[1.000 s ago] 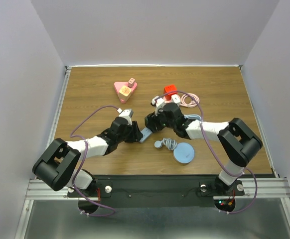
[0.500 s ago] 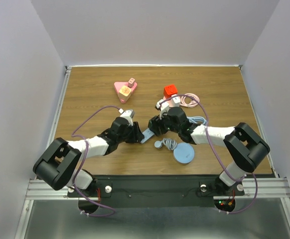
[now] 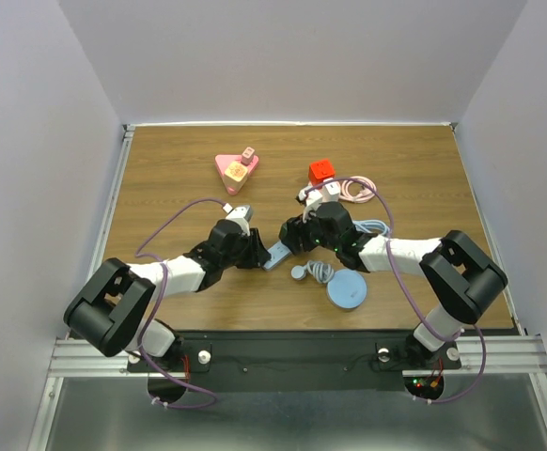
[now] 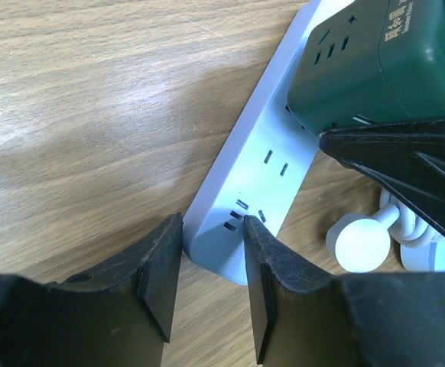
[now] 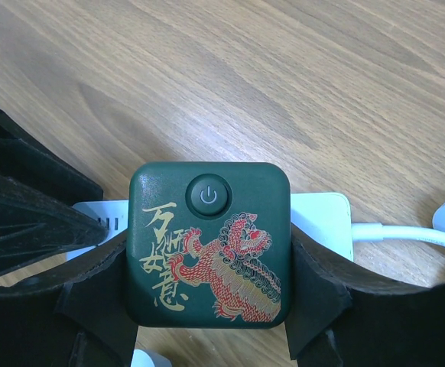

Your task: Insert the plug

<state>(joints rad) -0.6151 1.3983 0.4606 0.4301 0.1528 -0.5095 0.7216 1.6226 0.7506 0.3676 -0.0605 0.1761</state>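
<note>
the right claw [image 5: 207,287] is clenched on the dark green cube adapter [image 5: 207,229], one finger on each flank. the cube sits between its fingers, on top of the white power strip [image 4: 276,145]. the left claw [image 4: 212,229] is clenched across the strip's near end, a pad on each edge. whether the pins are fully home is hidden under the cube.

to do this well, i judge the right claw should press straight down with the cube square to the strip (a tilt could jam the pins), while the left claw holds the strip flat against sliding.

counted:
- two claws
- one green cube
- one power strip
- one red cube [image 3: 321,170] and one pink coiled cable [image 3: 356,189], both beyond the right claw
- one pink triangular piece [image 3: 235,168] beyond the left claw
- one blue disc [image 3: 348,289] on the near side of the right claw
</note>
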